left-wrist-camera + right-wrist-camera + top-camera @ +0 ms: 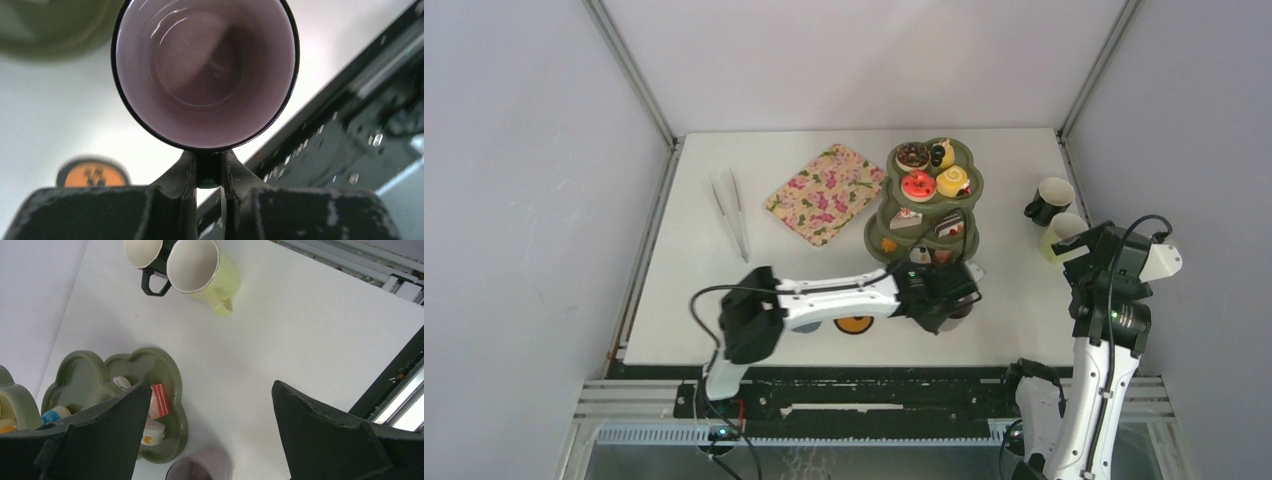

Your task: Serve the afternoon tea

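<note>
White table (pixel 686 290), left gripper (pixel 209 166) pinching mug (pixel 205 75) by handle — stand (pixel 173 374) beside

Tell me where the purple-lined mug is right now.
In the top view the mug is centre-front, held in the jaws of the left arm, in front of the green stand and right of the orange coaster.

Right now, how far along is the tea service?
Done: treats are loaded on the stand. In hand: left gripper is shut on the lilac-lined mug, near the stand. Left: black mug and yellow-green mug sit together far right; right gripper open, holding nothing; orange coaster carries no mug.
</note>
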`<state>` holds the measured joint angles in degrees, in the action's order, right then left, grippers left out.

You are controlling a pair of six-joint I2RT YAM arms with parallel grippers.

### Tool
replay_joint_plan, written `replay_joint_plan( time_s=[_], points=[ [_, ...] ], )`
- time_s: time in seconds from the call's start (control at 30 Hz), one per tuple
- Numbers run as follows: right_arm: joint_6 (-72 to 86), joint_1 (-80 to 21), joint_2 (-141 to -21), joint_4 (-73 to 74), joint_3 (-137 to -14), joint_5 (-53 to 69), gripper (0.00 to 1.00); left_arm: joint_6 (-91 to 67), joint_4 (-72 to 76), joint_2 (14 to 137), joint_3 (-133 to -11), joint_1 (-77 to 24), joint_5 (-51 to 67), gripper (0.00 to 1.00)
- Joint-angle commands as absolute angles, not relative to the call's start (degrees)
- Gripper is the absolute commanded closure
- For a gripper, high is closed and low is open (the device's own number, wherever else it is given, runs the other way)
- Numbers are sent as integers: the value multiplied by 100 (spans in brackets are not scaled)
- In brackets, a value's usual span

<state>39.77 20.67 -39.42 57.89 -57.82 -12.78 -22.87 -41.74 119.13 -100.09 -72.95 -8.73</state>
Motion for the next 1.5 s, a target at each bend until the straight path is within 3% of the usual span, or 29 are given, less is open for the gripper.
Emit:
replay_joint_plan(
  time_s=[0.0,0.27,0.53,0.8,1.47],
  points=[
    [3963,2061,-3900,5720,-6043,-1349,3,-2021,-4035,9992,-8765,-7278,-1005,100],
    [3933,1998,-3898,5711,-5924,-1327,3,-3040,-4125,8041,-6674,-7131,-2068,100],
    [3824,1912,-3997,5578,-5898,-1272,4,-5470,-4947,6768,-5319,-6485,-3581,100],
    [3705,1838,-3988,5545,-5856,-1213,2,-6832,-5378,5592,-4324,-5467,-3796,100],
    [3739,1824,-4025,5427,-5607,-993,3,-8177,-5708,4492,-3055,-5116,-3445,100]
  ],
)
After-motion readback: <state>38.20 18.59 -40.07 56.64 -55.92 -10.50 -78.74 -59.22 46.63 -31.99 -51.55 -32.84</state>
